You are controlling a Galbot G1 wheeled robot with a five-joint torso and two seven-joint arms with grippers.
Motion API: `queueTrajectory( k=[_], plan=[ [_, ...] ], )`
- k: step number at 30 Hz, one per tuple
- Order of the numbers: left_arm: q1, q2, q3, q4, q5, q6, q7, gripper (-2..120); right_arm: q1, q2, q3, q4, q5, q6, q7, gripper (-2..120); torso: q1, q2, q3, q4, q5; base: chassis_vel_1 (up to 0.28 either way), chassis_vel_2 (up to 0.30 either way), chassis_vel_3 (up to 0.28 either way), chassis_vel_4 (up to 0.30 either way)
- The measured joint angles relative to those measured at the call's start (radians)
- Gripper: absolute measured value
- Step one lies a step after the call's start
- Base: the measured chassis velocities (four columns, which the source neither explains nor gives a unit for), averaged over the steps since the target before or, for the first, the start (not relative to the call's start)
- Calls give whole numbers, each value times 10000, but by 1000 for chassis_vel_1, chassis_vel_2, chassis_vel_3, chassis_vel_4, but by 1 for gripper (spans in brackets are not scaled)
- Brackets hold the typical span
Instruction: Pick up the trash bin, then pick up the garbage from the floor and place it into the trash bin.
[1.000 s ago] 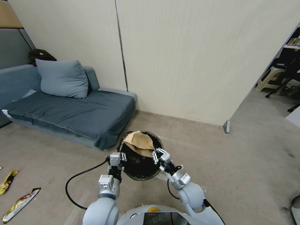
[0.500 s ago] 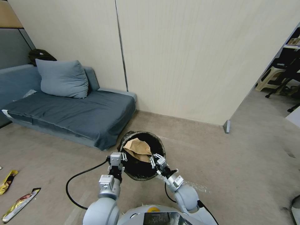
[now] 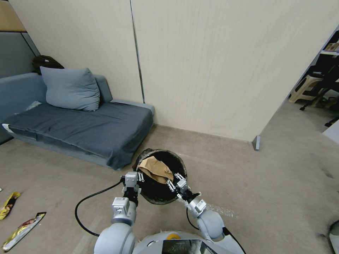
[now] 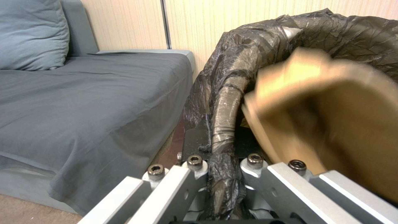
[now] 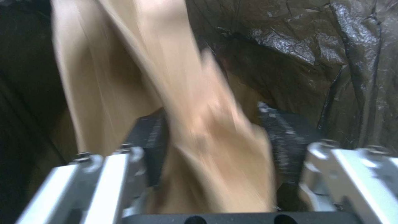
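Observation:
The trash bin, lined with a crinkled black bag, hangs just in front of my body. My left gripper is shut on its near-left rim. In the left wrist view the bag-covered rim runs between that left gripper's fingers. A brown paper piece lies inside the bin, blurred in both wrist views. My right gripper reaches over the near-right rim. Its black pads stand apart in the right wrist view, with the brown paper loose between them. Two yellow snack packets lie on the floor at far left.
A grey-blue sofa with a pillow stands to the left against a beige wall. A black cable loops through the air by my left arm. The wall ends at a corner post; open floor and a stool lie to the right.
The right gripper has lowered. The brown paper has sunk from above the rim down into the bin. The left gripper and the bin have stayed put.

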State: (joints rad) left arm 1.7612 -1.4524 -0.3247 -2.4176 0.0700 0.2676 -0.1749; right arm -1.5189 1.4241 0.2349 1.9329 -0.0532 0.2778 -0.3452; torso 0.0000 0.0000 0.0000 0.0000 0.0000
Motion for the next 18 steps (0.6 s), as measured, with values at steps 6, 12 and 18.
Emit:
queueTrajectory(
  k=[6,12,18],
  plan=[
    [5,15,5,0,1,-4,0,1,-37,-52,3,86,-7,2,6,84,0,0,0,1,0,0,0,0,0],
    [9,29,2,-13,2,-6,3,1,-189,-180,44,268,-14,3,1,100,0,0,0,0,1,0,0,0,0],
    [14,31,12,-34,2,-6,5,1,-313,-269,137,498,-21,8,-25,100,0,0,0,0,1,0,0,0,0]
  ],
)
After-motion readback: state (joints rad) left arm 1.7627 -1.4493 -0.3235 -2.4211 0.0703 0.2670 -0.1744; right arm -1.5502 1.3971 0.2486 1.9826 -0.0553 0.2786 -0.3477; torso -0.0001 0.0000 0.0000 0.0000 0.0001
